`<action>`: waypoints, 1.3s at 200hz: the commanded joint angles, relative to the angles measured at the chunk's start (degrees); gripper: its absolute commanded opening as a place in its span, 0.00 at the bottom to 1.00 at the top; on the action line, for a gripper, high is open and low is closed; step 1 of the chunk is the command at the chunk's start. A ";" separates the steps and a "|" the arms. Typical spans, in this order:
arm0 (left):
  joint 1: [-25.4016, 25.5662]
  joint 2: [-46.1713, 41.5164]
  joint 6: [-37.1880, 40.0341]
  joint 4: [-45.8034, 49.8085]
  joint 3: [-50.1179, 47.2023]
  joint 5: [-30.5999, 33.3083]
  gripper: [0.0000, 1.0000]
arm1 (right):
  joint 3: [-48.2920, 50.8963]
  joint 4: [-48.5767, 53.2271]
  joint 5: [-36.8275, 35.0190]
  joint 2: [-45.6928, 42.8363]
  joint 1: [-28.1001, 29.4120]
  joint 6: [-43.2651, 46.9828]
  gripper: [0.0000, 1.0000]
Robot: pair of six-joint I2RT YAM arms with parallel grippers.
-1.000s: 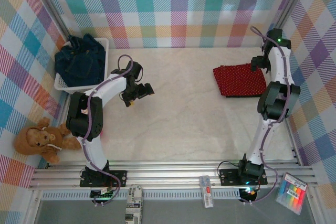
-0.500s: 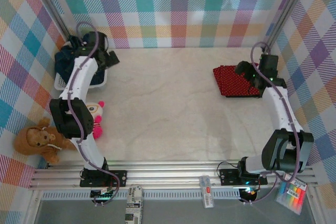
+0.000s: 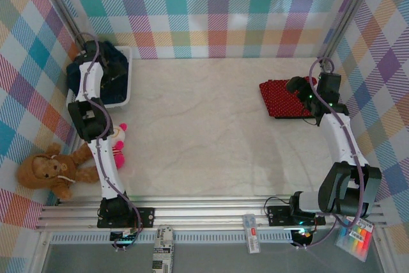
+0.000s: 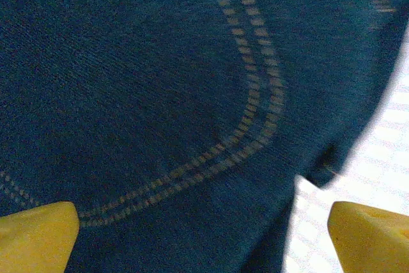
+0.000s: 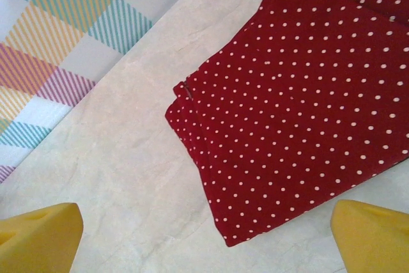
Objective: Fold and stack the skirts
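Observation:
Dark blue denim skirts [image 3: 86,78] lie heaped in the white mesh basket [image 3: 128,78] at the back left. My left gripper [image 3: 114,70] hangs open just over them. In the left wrist view the denim [image 4: 160,94] with tan double stitching lies close below, between my spread yellow fingertips [image 4: 38,238], and my left gripper [image 4: 204,241] holds nothing. At the right, the red skirt with white dots [image 3: 289,97] lies folded on the table, a dark edge showing under its near side. My right gripper [image 3: 297,85] hovers open above it, over the folded skirt's [image 5: 300,107] corner, my right gripper [image 5: 204,241] being empty.
The basket's mesh wall [image 4: 364,158] lies close to the right of my left fingers. A pink plush toy [image 3: 117,146] and a brown teddy [image 3: 50,171] lie by the left arm's base. Plaid walls close in the back and both sides.
My left arm has swung from the middle of the table to the back left, over the basket. My right arm has come from the red skirt's right edge to over the skirt.

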State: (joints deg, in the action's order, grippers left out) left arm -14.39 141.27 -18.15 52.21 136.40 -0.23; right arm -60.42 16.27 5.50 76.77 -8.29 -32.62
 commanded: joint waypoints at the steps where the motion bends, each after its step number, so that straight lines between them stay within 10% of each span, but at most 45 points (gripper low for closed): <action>1: -0.98 4.04 0.58 -1.54 4.31 -1.90 0.91 | 0.39 -1.44 2.49 0.04 -0.30 -0.75 0.99; 34: -1.47 9.68 -0.59 2.96 14.33 -3.86 0.20 | 0.06 -0.66 3.12 0.31 -0.27 -0.26 0.99; 50: -1.47 6.52 -0.74 1.78 13.93 -4.30 0.00 | 0.05 -0.56 3.20 0.25 -0.26 -0.12 0.99; 190: 1.65 -26.42 -0.43 -9.41 10.58 -22.18 0.00 | 7.43 -12.12 8.29 -5.03 -0.26 -3.04 0.99; 236: 10.17 -30.30 1.89 -10.07 10.14 -33.61 0.00 | 8.70 -14.85 11.66 -4.71 -0.24 -2.36 0.99; 260: 19.33 -30.40 14.87 -2.32 10.01 -41.09 0.00 | 10.49 -20.41 19.03 -2.91 -0.08 -1.67 0.99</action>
State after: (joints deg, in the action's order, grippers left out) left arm -3.46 113.16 -15.59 46.57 146.34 -29.30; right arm -51.64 2.72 16.51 72.82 -8.29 -35.16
